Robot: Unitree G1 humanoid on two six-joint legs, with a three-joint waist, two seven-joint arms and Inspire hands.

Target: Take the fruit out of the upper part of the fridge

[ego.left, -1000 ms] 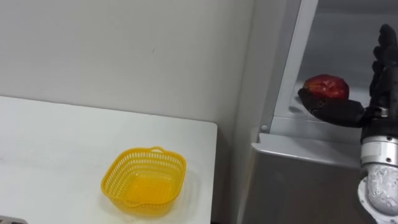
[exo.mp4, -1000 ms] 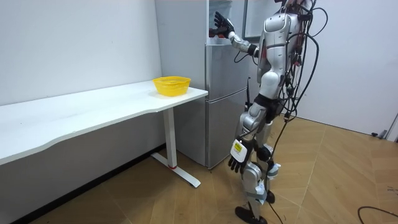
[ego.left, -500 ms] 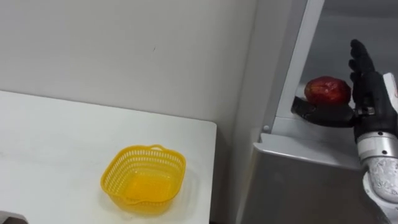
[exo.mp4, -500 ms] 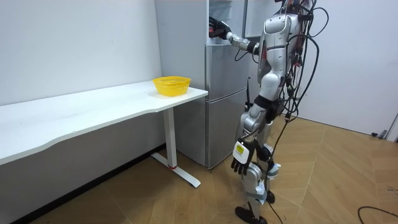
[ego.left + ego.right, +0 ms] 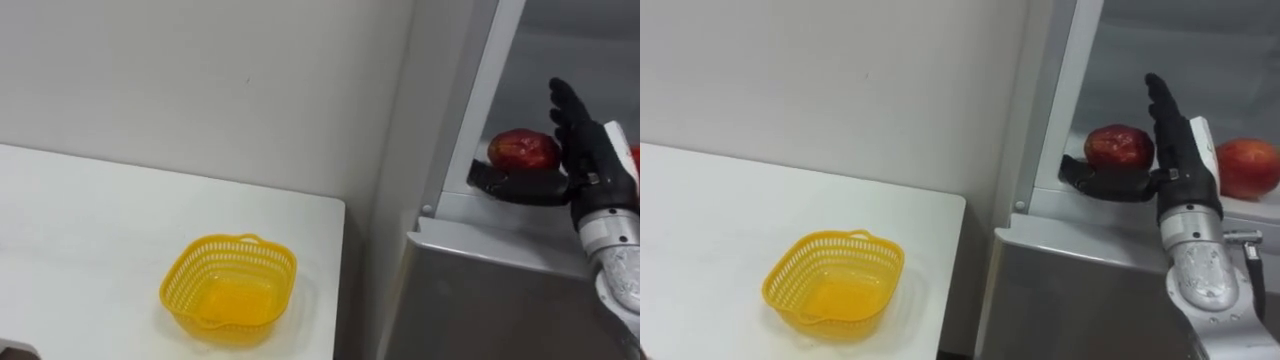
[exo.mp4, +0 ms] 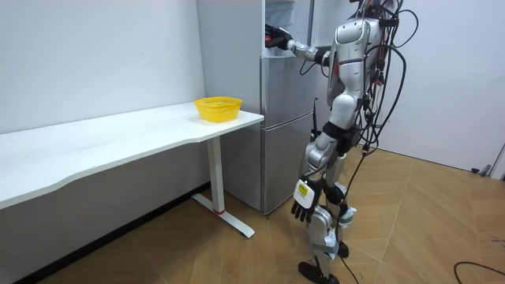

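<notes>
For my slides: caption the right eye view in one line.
Open right hand reaches beside a red apple in the upper fridge; yellow basket sits on the table.

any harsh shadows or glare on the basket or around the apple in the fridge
Left eye view: the yellow basket throws only a faint, soft shadow on the white table, no glare. Right eye view: the open right hand leaves a small dark shadow on the fridge shelf by its thumb, below the left apple.
</notes>
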